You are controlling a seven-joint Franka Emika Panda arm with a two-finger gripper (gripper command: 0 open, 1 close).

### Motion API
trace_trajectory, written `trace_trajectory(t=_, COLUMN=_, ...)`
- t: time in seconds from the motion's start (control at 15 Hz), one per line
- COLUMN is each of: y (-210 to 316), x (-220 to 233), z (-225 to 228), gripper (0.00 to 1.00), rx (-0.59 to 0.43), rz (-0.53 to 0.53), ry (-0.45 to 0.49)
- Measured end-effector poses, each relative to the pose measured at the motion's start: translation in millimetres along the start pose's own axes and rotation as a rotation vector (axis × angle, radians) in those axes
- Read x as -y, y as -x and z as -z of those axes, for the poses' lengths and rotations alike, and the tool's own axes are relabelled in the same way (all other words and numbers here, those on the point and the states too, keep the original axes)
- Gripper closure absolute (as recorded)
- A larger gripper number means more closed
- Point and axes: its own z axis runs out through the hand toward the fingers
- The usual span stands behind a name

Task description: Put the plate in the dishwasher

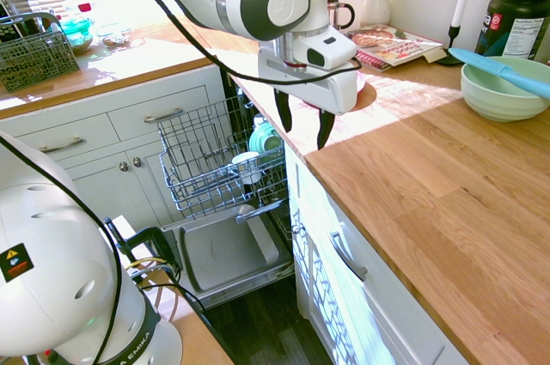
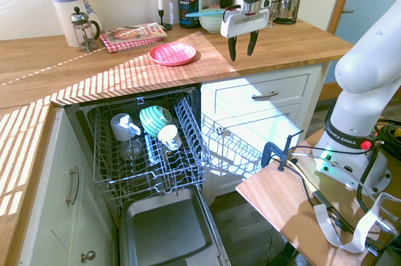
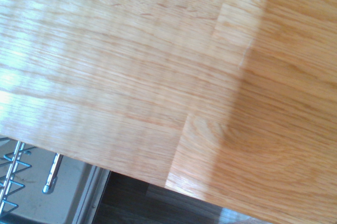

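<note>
The task is at its beginning. The plate [image 2: 172,53] lies flat on the wooden counter [image 2: 125,75], above the open dishwasher [image 2: 150,153], and nothing touches it. The gripper [image 2: 242,46] hangs over the counter to the right of the plate, well apart from it, pointing down with its fingers spread and empty. The rack [image 2: 188,147] is pulled out and already holds cups [image 2: 155,119]. Reaching, grasping and placing all remain to be done.

Dark tub [image 2: 189,2] on the counter read "vega SPORT". Robot base [image 2: 346,134] showed "FRANKA EMIKA". Magazine [image 2: 134,33] print was too small to read.
</note>
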Motion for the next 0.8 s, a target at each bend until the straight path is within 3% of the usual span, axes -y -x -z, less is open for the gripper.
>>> trace_trajectory(t=0.13, y=-3, x=-1, z=2, gripper=0.0, rx=0.002, rz=-0.014, ry=-0.019)
trace_trajectory(t=0.47, y=-54, x=14, z=48, gripper=0.0, rx=-0.024, rz=-0.058, ry=-0.219)
trace_trajectory(t=0.8, y=-107, x=88, z=34, gripper=0.0, rx=0.059, rz=0.017, ry=-0.319)
